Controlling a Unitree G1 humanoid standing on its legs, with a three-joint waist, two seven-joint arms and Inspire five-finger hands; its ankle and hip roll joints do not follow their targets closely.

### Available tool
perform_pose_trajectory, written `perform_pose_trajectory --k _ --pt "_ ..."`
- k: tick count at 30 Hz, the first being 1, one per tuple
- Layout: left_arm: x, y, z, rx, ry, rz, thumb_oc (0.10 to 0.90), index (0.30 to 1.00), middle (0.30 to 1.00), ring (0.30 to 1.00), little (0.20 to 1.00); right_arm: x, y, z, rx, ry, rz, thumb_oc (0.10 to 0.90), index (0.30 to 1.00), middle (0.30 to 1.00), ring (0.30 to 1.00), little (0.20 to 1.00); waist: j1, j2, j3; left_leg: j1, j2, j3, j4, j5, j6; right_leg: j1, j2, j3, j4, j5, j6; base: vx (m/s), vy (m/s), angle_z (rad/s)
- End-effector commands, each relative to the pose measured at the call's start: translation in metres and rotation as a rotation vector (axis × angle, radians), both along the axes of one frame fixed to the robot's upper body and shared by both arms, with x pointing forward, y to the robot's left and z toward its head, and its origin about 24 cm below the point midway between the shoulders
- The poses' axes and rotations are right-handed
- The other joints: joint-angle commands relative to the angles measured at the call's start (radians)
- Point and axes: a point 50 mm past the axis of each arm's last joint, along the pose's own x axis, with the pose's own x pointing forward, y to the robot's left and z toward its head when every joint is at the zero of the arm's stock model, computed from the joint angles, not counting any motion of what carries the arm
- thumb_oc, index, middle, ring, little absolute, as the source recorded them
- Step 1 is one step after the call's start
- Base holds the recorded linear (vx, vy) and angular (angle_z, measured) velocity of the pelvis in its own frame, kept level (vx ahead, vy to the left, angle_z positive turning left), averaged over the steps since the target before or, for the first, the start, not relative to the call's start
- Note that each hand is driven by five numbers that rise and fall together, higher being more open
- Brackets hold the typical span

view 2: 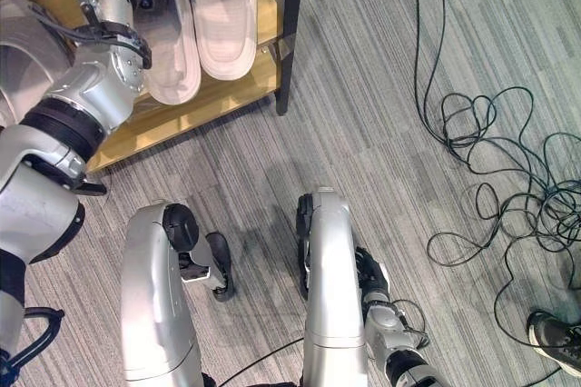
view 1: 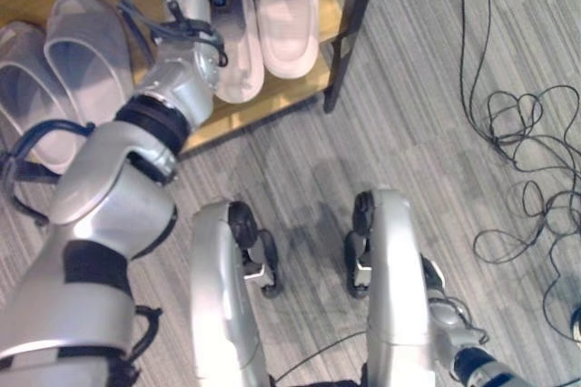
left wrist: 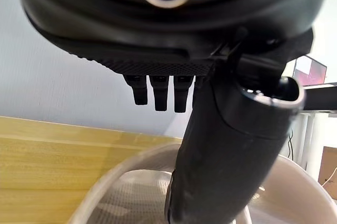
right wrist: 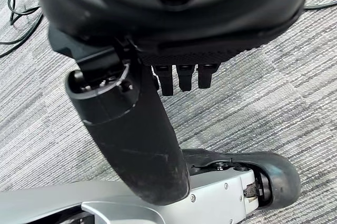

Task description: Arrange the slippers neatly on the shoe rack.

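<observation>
your left hand hangs over the white slipper pair on the shoe rack, fingers straight, holding nothing, probably to square them. right hand idle by the floor, relaxed.

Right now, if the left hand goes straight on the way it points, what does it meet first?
Probably the white slipper directly below the left hand on the wooden shoe rack; the thumb already reaches down over its opening. Depth is unclear, so contact cannot be judged.

No readable text, labels or numbers.
</observation>
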Motion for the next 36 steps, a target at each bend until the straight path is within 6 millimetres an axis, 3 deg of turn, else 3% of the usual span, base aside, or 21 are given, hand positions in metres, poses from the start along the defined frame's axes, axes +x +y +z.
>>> perform_pose_trajectory --k 1,14,23,36 --pt "-0.025 0.014 0.068 -0.024 -0.204 0.02 0.8 0.9 0.9 0.9 0.9 0.003 0.023 -0.002 0.014 -0.005 0.058 0.8 0.9 0.9 0.9 0.9 0.045 -0.056 -0.031 0.083 -0.042 -0.149 0.005 -0.154 -0.009 0.028 -0.023 0.06 -0.023 -0.002 -0.088 0.0 -0.048 0.03" --pt "-0.035 0.02 0.062 -0.107 -0.184 -0.162 0.8 0.9 0.9 0.9 0.9 -0.003 0.025 -0.009 -0.001 0.049 0.083 0.8 0.9 0.9 0.9 0.9 0.066 -0.018 -0.031 0.083 -0.052 -0.154 -0.009 -0.153 -0.017 0.028 -0.027 0.049 -0.028 -0.011 -0.093 0.0 -0.009 0.03" --pt "-0.046 0.028 0.046 -0.234 -0.173 -0.342 0.8 0.9 0.9 0.9 0.9 -0.01 0.022 -0.015 -0.07 0.098 0.106 0.8 0.9 0.9 0.9 0.9 0.081 0.017 -0.031 0.083 -0.056 -0.161 -0.013 -0.15 -0.02 0.028 -0.029 0.045 -0.029 -0.013 -0.096 0.0 0.0 0.0" --pt "-0.077 0.067 0.031 -0.28 -0.353 -0.31 0.8 0.9 0.9 0.9 0.9 -0.02 0.025 -0.023 -0.074 0.137 0.105 0.8 0.9 0.9 0.9 0.9 0.105 0.05 -0.031 0.083 -0.059 -0.169 -0.008 -0.147 -0.026 0.028 -0.027 0.036 -0.023 -0.017 -0.103 0.0 0.0 0.0"
